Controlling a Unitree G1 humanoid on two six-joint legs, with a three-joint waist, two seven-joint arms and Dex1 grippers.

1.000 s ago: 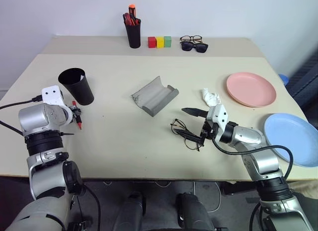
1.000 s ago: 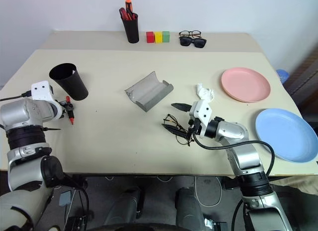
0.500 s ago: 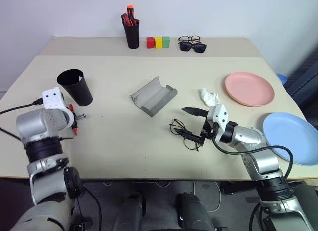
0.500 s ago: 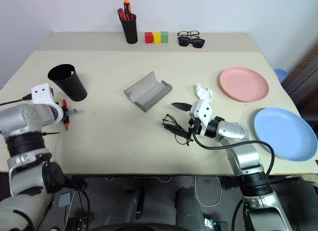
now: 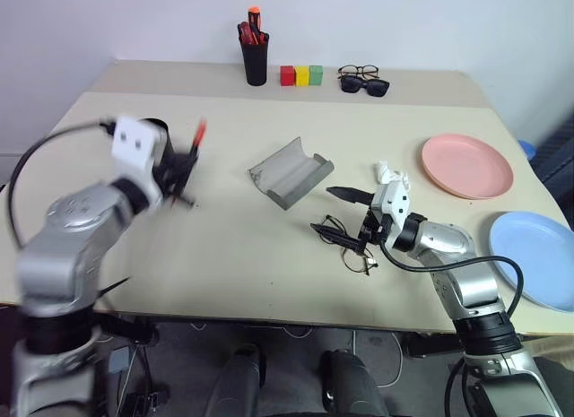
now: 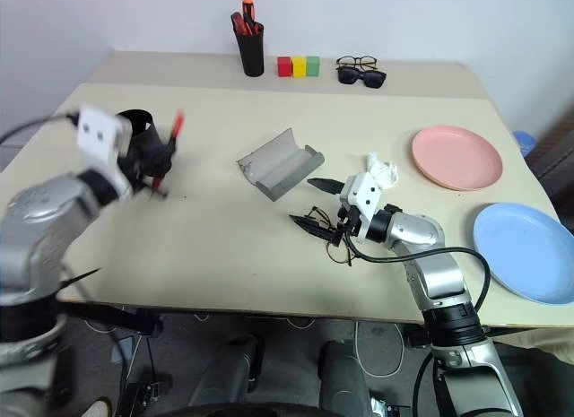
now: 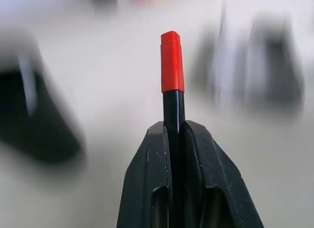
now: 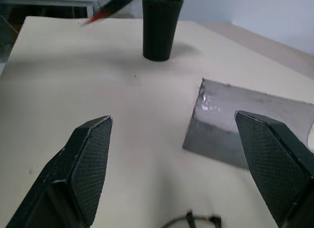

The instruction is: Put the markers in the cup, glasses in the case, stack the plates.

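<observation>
Left gripper (image 5: 186, 169) clamped on marker (image 5: 195, 135), lifted off the table, red tip tilted up toward 1 o'clock. Cup (image 6: 136, 130) sits just behind it at 11, mouth up. Next: stand marker vertical over the rim. Right gripper (image 5: 352, 215) spread wide over glasses (image 5: 345, 247).

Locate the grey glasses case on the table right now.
In the left eye view the case lies open near the middle of the table, between the cup on its left and the glasses nearer the robot's right.

Two plates (image 5: 467, 165), three blocks (image 5: 301, 74)
</observation>
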